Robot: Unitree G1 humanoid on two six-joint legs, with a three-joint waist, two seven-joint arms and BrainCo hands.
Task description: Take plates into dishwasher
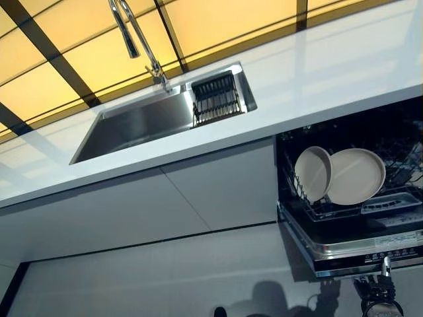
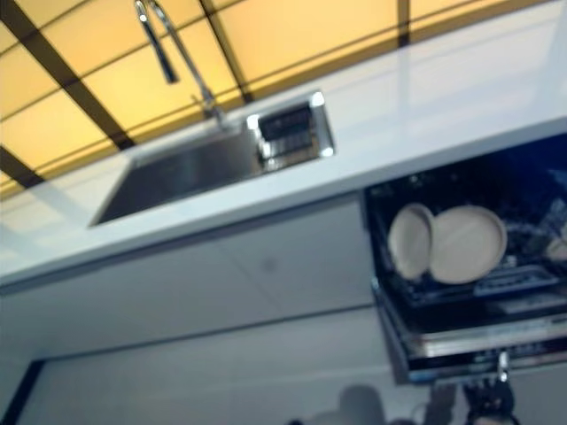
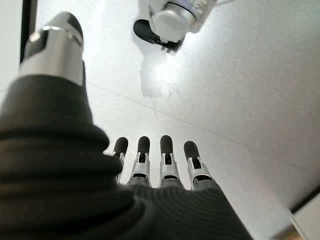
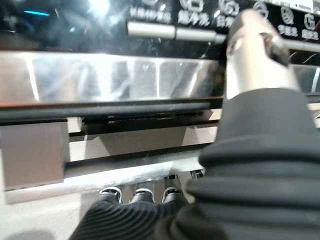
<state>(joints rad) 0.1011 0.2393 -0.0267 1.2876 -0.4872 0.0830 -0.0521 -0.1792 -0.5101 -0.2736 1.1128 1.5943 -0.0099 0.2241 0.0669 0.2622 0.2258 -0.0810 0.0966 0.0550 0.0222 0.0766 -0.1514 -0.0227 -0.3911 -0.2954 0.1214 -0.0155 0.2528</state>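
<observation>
- Two cream plates [image 1: 344, 176] stand on edge, side by side and overlapping, in the dark wire rack [image 1: 370, 206] of the open dishwasher [image 1: 350, 198], which sits under the counter [image 1: 317, 79] at the right of the head views.
- The smaller plate leans at the left, the larger one just beside it at the right (both tilted rather than fully upright).
- The dishwasher's folded-down door shows a steel band and a dark control strip along its lower edge.
- The right hand [image 4: 255, 55] is pressed close to that door: its thumb lies against the dark control strip, and its fingers [image 4: 142, 194] reach under the steel lip, their tips hidden, so I cannot tell whether they grip.
- In the head views this hand shows just below the door's lower edge.
- The left hand [image 3: 160, 165] hangs over the pale floor with fingers straight and relaxed, holding nothing.
- A steel sink [image 1: 142, 122] is set into the white counter, with a tall faucet [image 1: 135, 36] behind it and a dark basket [image 1: 215, 98] in its right end.
</observation>
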